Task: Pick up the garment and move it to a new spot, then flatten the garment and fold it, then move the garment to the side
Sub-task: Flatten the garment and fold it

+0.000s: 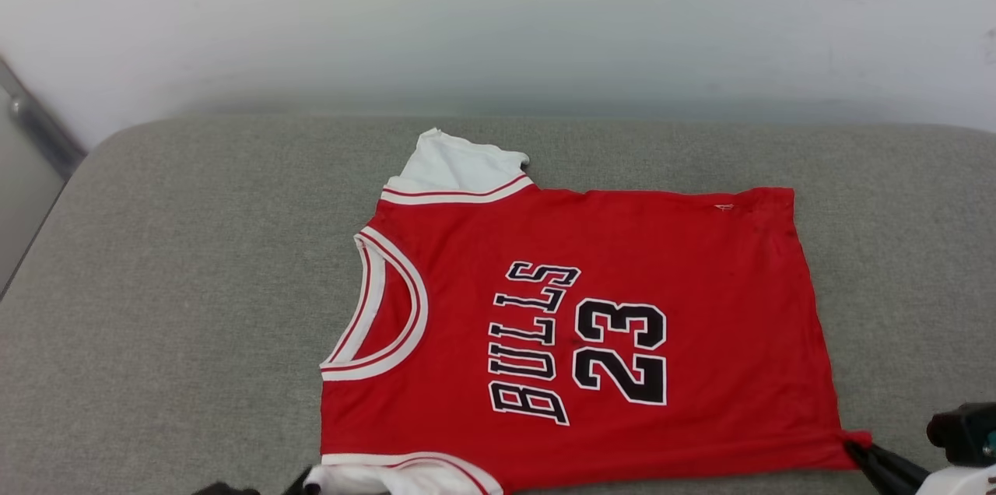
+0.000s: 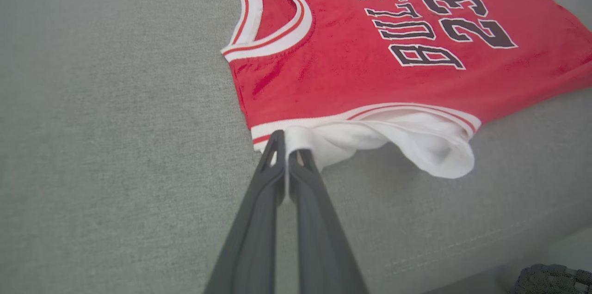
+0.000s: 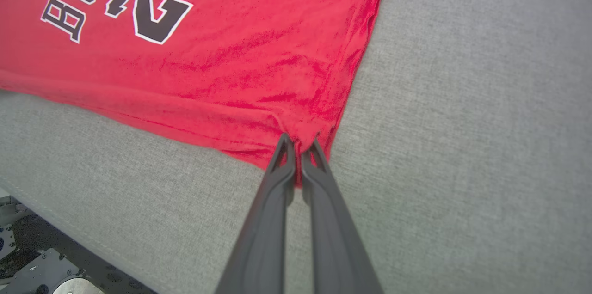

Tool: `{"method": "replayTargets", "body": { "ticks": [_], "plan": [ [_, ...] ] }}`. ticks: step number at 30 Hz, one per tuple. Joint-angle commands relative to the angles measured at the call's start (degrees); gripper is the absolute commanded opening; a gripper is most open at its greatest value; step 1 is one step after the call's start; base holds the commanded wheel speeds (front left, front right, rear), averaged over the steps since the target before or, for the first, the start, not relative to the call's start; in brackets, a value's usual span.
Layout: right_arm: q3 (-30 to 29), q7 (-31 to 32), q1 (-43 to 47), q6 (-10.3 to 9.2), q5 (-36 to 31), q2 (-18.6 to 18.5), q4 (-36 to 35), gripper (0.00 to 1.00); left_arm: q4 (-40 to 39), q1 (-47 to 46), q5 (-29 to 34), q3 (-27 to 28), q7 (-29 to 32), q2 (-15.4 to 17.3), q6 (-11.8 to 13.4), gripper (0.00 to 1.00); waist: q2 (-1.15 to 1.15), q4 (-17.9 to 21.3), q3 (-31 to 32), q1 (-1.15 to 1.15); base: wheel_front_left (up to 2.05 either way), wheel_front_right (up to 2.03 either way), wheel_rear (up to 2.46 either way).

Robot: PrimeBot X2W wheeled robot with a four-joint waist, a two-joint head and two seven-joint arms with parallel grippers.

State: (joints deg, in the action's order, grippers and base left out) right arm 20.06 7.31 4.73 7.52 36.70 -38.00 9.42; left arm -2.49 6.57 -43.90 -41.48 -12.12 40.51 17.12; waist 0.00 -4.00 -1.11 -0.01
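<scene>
The left gripper (image 2: pixel 286 146) has its two dark fingers pressed together on the edge of the jersey's near white sleeve (image 2: pixel 416 141), right where the sleeve meets the red-and-white striped trim. The right gripper (image 3: pixel 299 143) is likewise closed, pinching the near right corner of the red hem, where the fabric bunches into small creases between the fingertips. Between the two grips the red jersey (image 1: pixel 622 246) lies spread front-up on a grey fabric cushion (image 1: pixel 179 285). Its striped collar (image 1: pixel 389 308) points left and its hem right, so the black, white-outlined "BULLS" and "23" read sideways. The far white sleeve (image 1: pixel 455 164) sticks out from the far left corner. Beyond the cushion's far edge stands a pale wall (image 1: pixel 498 12).
</scene>
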Motion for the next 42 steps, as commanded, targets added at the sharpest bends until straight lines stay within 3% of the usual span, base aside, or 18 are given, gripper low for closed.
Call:
{"method": "replayTargets", "body": {
  "ticks": [1,7,16,25,34,35,36,37,38,39,40,42],
  "plan": [
    [-1.25,0.73,-0.96,-0.06,-0.58,0.58,-1.11,0.00,0.28,-2.18,0.77,0.63,0.11,0.45,-0.54,0.00,0.00,0.28,-0.77,0.01,0.00,0.00,0.00],
    [-5.30,4.33,-3.91,-0.05,-2.22,2.18,-5.31,0.00,1.55,-12.26,3.75,1.26,2.15,1.57,-3.70,0.00,0.00,0.92,-4.04,0.01,0.00,0.00,0.00],
    [-5.05,6.68,-11.85,-0.06,-3.07,3.37,-5.94,0.00,7.77,-25.42,5.55,2.23,4.24,0.82,-8.73,0.00,0.00,3.49,-11.54,0.01,0.00,0.00,0.00],
    [-0.10,6.74,-19.21,-0.05,-2.97,4.55,0.19,0.00,21.62,-32.61,5.29,0.63,4.45,-2.55,-14.65,0.00,0.00,4.92,-17.48,0.01,0.00,0.00,0.00],
    [5.22,4.58,-22.53,-0.05,-1.11,4.27,5.59,0.00,34.85,-34.74,4.93,-1.60,2.79,-6.70,-19.28,0.00,0.00,5.24,-16.91,0.01,0.00,0.00,0.00],
    [5.43,4.20,-22.95,-0.05,-0.86,4.07,5.73,0.00,35.53,-35.02,4.82,-1.46,2.38,-6.76,-19.48,0.11,0.00,5.21,-16.45,0.01,0.00,0.00,0.00],
    [5.31,3.76,-23.38,-0.05,-0.55,4.01,5.99,0.00,36.20,-35.29,4.66,-1.31,2.13,-6.68,-19.56,0.70,0.00,5.12,-15.88,0.01,0.00,0.00,0.00],
    [5.46,3.68,-23.62,-0.05,-0.28,3.80,6.13,0.00,36.52,-35.71,4.74,-1.12,1.83,-6.45,-19.69,1.00,0.00,4.94,-15.31,0.01,0.00,0.00,0.00],
    [5.67,3.89,-23.66,-0.05,0.08,3.57,6.23,0.03,36.62,-36.34,5.12,-0.99,1.57,-6.00,-19.60,1.00,0.00,4.75,-14.72,0.01,0.00,0.00,0.00],
    [5.72,3.81,-23.74,-0.05,0.37,3.37,6.13,0.46,36.49,-37.02,5.50,-0.94,1.39,-5.59,-19.52,1.00,0.00,4.51,-14.16,0.01,0.00,0.00,0.00],
    [5.69,3.62,-23.81,-0.05,0.60,3.14,6.03,1.00,36.31,-37.49,5.60,-0.86,1.33,-5.28,-19.56,1.00,0.00,4.24,-13.57,0.01,0.00,0.00,0.00],
    [5.80,3.52,-23.67,-0.05,0.94,2.63,5.45,1.00,35.44,-38.54,5.79,-0.61,1.56,-4.63,-19.86,1.00,0.00,3.64,-12.52,0.01,0.00,0.00,0.00]
  ]
}}
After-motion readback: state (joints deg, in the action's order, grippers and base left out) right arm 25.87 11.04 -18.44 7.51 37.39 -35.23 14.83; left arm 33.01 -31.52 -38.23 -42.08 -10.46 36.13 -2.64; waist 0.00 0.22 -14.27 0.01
